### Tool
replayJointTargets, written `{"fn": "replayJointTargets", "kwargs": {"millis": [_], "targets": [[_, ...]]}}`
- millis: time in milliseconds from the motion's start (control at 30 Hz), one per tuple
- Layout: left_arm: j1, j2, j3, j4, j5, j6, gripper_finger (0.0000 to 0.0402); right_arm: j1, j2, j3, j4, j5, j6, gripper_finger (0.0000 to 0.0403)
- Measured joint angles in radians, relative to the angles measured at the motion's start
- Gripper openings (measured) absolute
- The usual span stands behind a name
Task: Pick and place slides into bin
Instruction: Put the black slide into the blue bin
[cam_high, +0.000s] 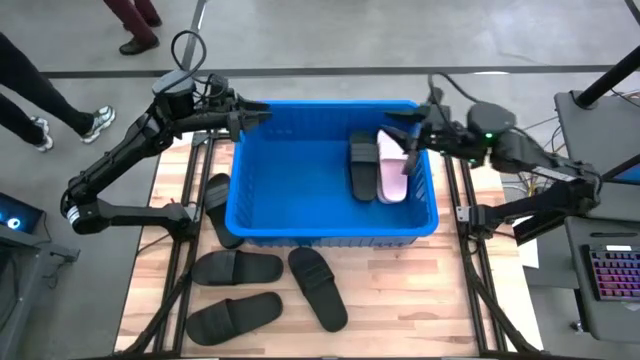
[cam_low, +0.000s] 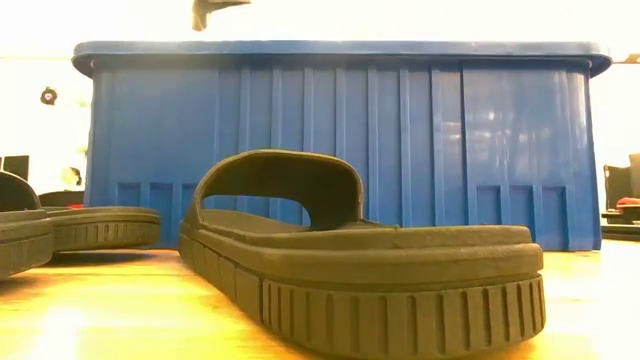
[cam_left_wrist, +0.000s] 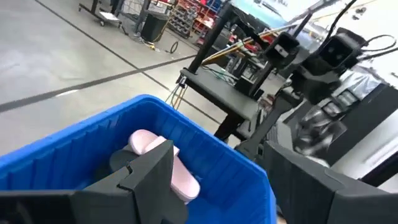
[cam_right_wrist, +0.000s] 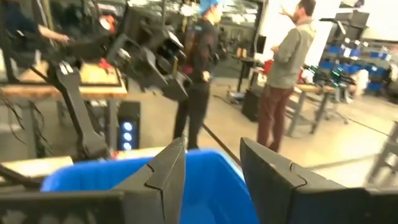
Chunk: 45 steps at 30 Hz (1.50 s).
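The blue bin (cam_high: 330, 225) stands mid-table. Inside it, at its right end, a black slide (cam_high: 362, 165) lies beside a pale pink slide (cam_high: 392, 168); the pink one also shows in the left wrist view (cam_left_wrist: 155, 158). Several black slides lie on the table outside: one at the bin's left wall (cam_high: 220, 208) and others in front (cam_high: 237, 267) (cam_high: 235, 315) (cam_high: 318, 287). My left gripper (cam_high: 255, 115) hangs open and empty above the bin's far left corner. My right gripper (cam_high: 405, 135) hangs open and empty above the pink slide's far end.
In the low view a black slide (cam_low: 360, 250) lies sole-down close in front of the bin's wall (cam_low: 340, 140). People stand beyond the table's far left corner (cam_high: 130, 25) and in the room (cam_right_wrist: 289, 68). A keyboard (cam_high: 610, 275) sits off the right side.
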Motion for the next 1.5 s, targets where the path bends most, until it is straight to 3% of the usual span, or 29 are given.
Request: {"fn": "replayJointTargets", "kwargs": {"millis": [400, 633, 833, 1067, 1500], "targets": [[-0.108, -0.001, 0.001, 0.222, -0.023, -0.093, 0.0233, 0.000, -0.166, -0.002, -0.359, 0.019, 0.089, 0.0127], [-0.218, 0.023, 0.002, 0.238, -0.167, -0.096, 0.0233, 0.000, -0.195, -0.002, -0.401, 0.012, 0.104, 0.0129], [-0.369, 0.061, 0.002, 0.237, -0.230, -0.095, 0.0233, 0.000, -0.193, -0.002, -0.500, 0.002, 0.120, 0.0125], [-0.541, 0.099, 0.002, 0.235, -0.410, -0.023, 0.0233, 0.000, -0.193, -0.003, -0.538, 0.002, 0.172, 0.0123], [-0.651, 0.122, 0.000, 0.167, -0.422, -0.015, 0.0233, 0.000, -0.188, -0.003, -0.537, 0.002, 0.177, 0.0121]]}}
